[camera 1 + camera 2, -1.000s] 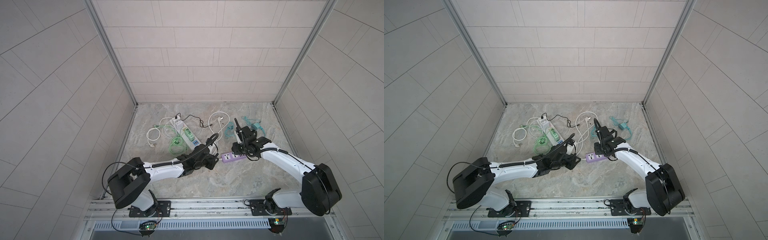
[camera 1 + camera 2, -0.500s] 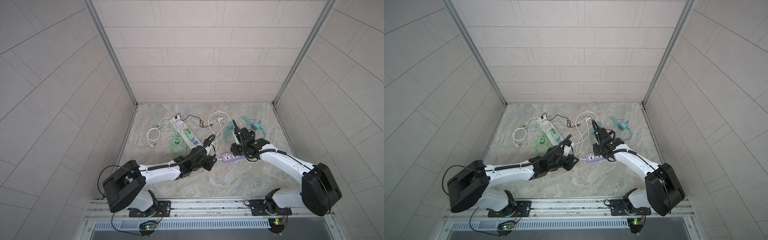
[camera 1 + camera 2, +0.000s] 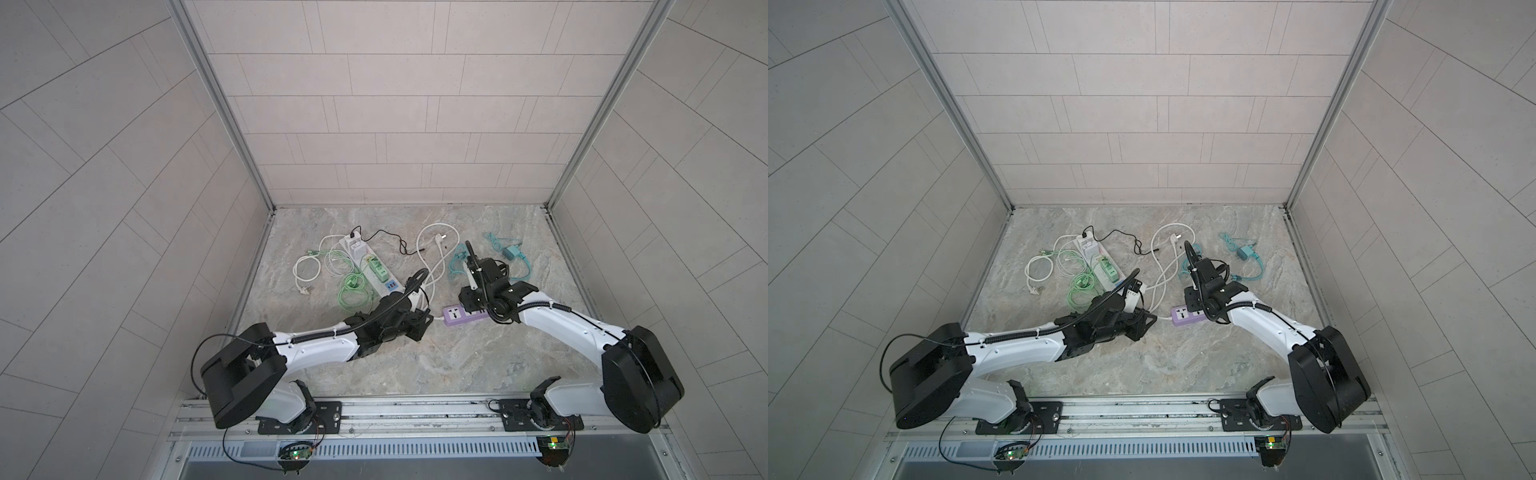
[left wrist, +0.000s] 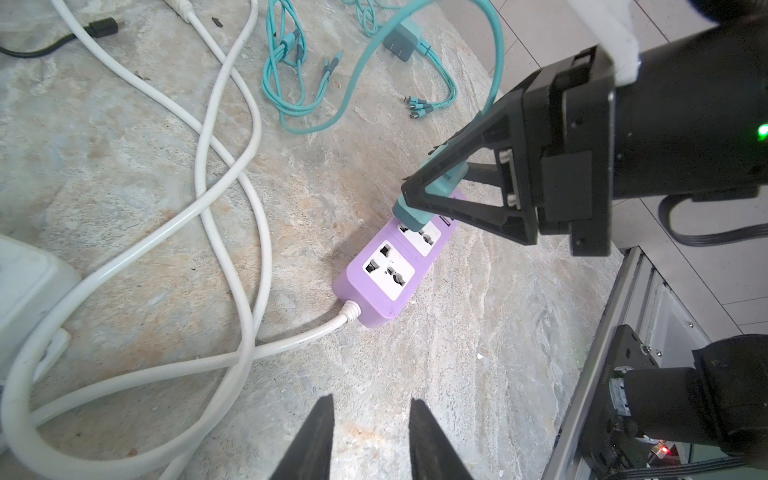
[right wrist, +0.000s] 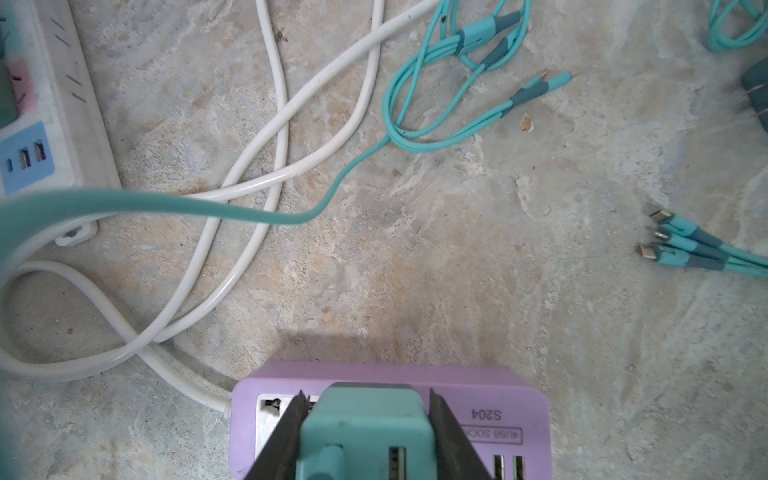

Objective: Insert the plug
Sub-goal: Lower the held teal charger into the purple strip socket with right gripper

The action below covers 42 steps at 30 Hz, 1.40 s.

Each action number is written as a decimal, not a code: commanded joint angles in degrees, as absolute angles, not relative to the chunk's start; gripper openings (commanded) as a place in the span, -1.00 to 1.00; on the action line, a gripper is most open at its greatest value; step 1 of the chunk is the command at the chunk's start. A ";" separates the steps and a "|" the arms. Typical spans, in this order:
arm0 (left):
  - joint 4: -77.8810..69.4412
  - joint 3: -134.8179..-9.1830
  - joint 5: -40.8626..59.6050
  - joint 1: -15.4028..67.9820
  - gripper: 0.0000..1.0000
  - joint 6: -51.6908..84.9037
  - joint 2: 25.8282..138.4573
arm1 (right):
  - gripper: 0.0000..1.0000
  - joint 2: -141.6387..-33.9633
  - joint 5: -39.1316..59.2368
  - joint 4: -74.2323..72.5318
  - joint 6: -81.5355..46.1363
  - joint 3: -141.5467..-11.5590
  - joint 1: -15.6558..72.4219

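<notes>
A purple power strip (image 3: 461, 316) (image 3: 1185, 316) lies flat on the marble floor, its white cord leaving at the left end. My right gripper (image 5: 365, 392) (image 4: 419, 187) is shut on a teal plug (image 5: 365, 419) (image 4: 415, 212). The plug leans, and its lower end meets the white face of the strip's (image 4: 386, 282) second socket. Its prongs are hidden. A teal cable (image 5: 249, 214) trails from it. My left gripper (image 4: 372, 400) (image 3: 422, 326) hovers open and empty just off the strip's cord end.
A white power strip (image 3: 370, 266) with a green adapter lies at the back left, with green (image 3: 353, 291) and white (image 3: 307, 270) cable coils beside it. The white cord (image 3: 432, 266) loops behind the strip. A teal charger (image 3: 513, 253) lies at the back right. Tiled walls enclose three sides.
My right gripper with the plug has drifted slightly left and lower onto the purple strip. The left arm has shifted a little; neither gripper's opening has changed.
</notes>
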<state>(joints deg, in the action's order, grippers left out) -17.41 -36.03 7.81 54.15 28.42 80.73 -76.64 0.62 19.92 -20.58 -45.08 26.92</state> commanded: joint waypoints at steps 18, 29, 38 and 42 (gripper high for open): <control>-18.76 -35.64 7.98 54.44 -0.30 27.07 78.22 | -0.79 -75.91 2.01 20.34 -19.44 -42.00 27.41; -18.46 -35.29 7.63 54.36 -0.31 26.34 77.38 | -0.79 -74.81 -0.70 22.95 -19.89 -39.91 27.75; -20.17 -34.45 4.06 54.30 -0.30 24.18 73.88 | -0.77 -71.32 -5.89 22.60 -25.87 -36.64 32.24; -17.89 -35.38 2.76 54.28 -0.29 23.05 71.53 | -0.78 -73.15 -7.48 21.90 -28.98 -35.91 33.68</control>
